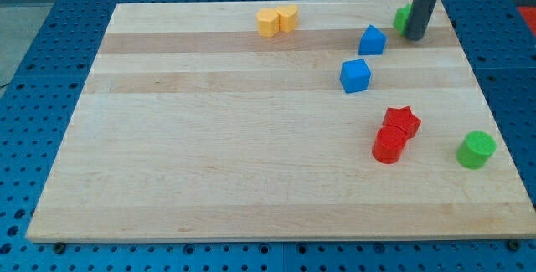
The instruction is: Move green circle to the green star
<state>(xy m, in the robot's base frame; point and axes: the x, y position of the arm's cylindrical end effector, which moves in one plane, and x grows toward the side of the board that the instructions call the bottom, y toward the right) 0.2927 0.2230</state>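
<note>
The green circle (pixel 476 149) is a short green cylinder near the board's right edge, at the view's lower right. A green block (pixel 403 16), mostly hidden behind my rod so its shape is unclear, sits at the view's top right. My tip (pixel 415 37) rests on the board right beside that green block, touching or nearly touching its right side. The tip is far above the green circle in the view.
Two blue blocks (pixel 373 40) (pixel 355 75) lie left of and below the tip. A red star (pixel 402 121) and a red cylinder (pixel 389 146) touch each other left of the green circle. Two yellow blocks (pixel 276 20) sit together at the top centre. The wooden board (pixel 209 138) ends near the green circle.
</note>
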